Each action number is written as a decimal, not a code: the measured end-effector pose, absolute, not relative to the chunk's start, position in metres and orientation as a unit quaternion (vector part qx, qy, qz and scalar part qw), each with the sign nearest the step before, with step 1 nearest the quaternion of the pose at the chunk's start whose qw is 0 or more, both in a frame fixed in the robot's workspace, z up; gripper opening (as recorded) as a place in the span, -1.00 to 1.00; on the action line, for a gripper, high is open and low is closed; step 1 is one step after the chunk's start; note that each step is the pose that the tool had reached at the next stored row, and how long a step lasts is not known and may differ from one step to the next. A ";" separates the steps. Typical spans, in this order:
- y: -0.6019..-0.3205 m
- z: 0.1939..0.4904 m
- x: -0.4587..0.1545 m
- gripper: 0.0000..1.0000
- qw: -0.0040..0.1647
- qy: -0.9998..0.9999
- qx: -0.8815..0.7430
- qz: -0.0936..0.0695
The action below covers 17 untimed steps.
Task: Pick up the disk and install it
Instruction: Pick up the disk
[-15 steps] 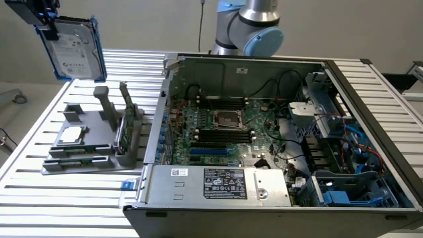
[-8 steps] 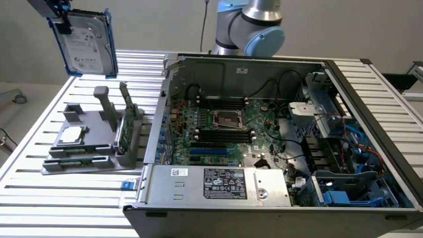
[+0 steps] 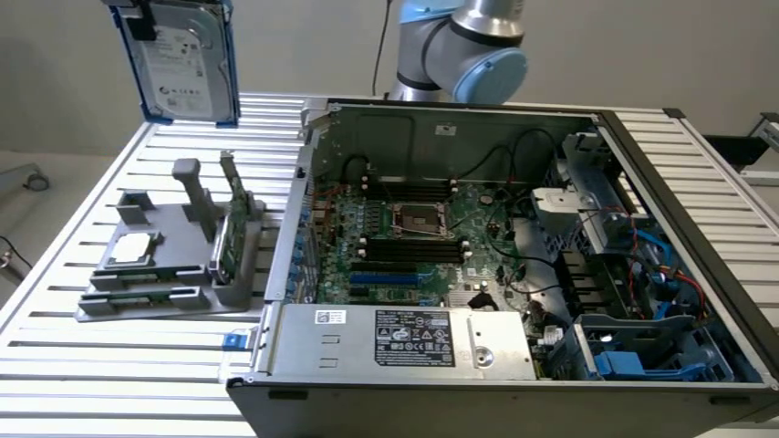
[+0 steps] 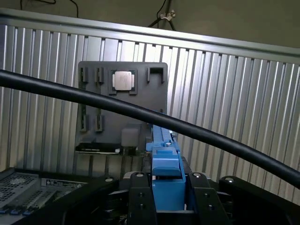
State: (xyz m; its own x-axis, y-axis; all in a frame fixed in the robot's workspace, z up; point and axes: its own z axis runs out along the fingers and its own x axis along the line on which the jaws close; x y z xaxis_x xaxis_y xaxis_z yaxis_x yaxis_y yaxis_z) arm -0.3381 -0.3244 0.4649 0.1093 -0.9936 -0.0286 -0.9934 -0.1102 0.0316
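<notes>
The disk (image 3: 185,62) is held edge-on between the fingers of the gripper (image 4: 167,190). The fingers are closed partway onto the disk's blue carrier frame, and the black fingers (image 4: 140,199) are seen pressed against either side of the blue plastic. In the exterior view the disk is seen hanging upright in the air beneath the gripper, with its white label turned toward the camera and well clear of the slatted table (image 3: 73,365).

Below the gripper, and well apart from it, a grey parts holder (image 4: 145,93) is laid on the table. A small square silver chip (image 4: 123,80) is seated in one of its recesses, and a thin green circuit stick (image 3: 224,239) is stood on edge in a slot. An open computer case (image 3: 462,137) is set just beside the holder, lower than the gripper and off to one side of it. A black cable (image 4: 225,143) is slung across the wrist view, between the gripper and the holder.
</notes>
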 end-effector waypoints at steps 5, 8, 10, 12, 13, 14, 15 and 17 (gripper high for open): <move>-0.325 0.482 -0.315 -0.35 0.002 -0.667 0.745 -0.023; -0.326 0.491 -0.302 -0.35 0.002 -0.667 0.745 -0.023; -0.328 0.496 -0.293 -0.35 0.002 -0.667 0.745 -0.024; -0.331 0.497 -0.284 -0.35 0.002 -0.667 0.745 -0.024; -0.333 0.497 -0.279 -0.35 0.002 -0.667 0.745 -0.024; -0.335 0.497 -0.275 -0.35 0.002 -0.667 0.745 -0.024; -0.337 0.497 -0.271 -0.35 0.002 -0.667 0.745 -0.024; -0.341 0.497 -0.262 -0.35 0.002 -0.667 0.745 -0.024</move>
State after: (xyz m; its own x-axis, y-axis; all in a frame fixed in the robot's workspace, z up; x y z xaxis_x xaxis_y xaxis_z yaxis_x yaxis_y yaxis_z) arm -0.2618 -0.3413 0.4971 0.1091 -0.9935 -0.0327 -0.9933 -0.1103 0.0349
